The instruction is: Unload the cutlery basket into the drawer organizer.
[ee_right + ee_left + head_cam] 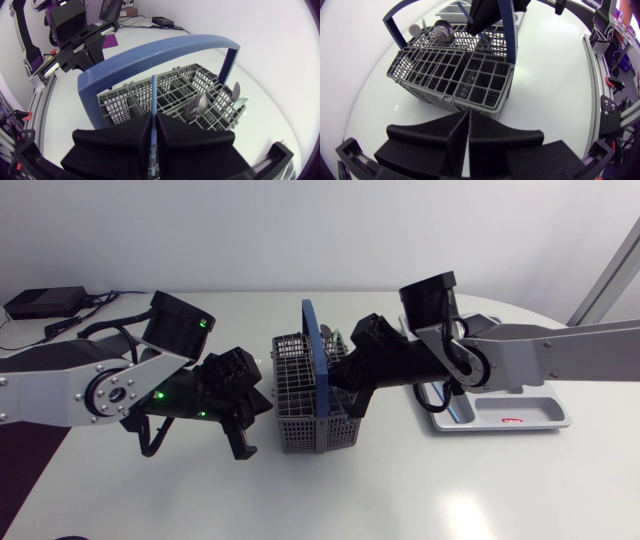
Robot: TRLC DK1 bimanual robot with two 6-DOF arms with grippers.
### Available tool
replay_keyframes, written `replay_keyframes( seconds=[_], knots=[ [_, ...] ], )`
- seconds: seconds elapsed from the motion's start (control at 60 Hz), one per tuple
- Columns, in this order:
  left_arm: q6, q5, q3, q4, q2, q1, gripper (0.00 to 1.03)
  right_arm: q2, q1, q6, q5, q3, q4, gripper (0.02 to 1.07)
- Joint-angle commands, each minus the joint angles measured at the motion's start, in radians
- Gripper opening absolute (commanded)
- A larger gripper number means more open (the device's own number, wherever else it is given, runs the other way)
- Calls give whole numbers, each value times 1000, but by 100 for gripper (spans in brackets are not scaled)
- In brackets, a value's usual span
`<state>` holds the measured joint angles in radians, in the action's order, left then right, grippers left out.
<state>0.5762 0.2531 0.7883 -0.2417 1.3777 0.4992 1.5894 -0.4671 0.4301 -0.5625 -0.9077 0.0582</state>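
The grey cutlery basket (300, 402) with its blue carrying handle (312, 330) stands mid-table. My right gripper (342, 376) hangs over the basket's right side, shut on the thin blue handle of a utensil (154, 92) that stands upright in a compartment. In the right wrist view its fingers (175, 135) press that handle from both sides. Two spoons (200, 106) stand in the compartments beside it. My left gripper (243, 438) sits just left of the basket, shut and empty; its wrist view shows the basket (455, 75) ahead of it. The white drawer organizer (520, 416) lies at the right.
My right arm (520, 355) crosses above the organizer's left part. A black box and cables (45, 303) lie at the table's back left. Bare tabletop (400, 490) stretches in front of the basket.
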Motion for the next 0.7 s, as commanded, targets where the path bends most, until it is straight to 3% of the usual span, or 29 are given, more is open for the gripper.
replay_keyframes(
  seconds=[0.0, 0.683],
  knots=[
    [-16, -3, 31, 5, 17, 7, 18, -17, 24, -42, -17, 24, 19, 9],
    [-16, -5, 29, 8, 18, 15, 18, 1, 53, -171, -85, 20, 28, 9]
  ],
)
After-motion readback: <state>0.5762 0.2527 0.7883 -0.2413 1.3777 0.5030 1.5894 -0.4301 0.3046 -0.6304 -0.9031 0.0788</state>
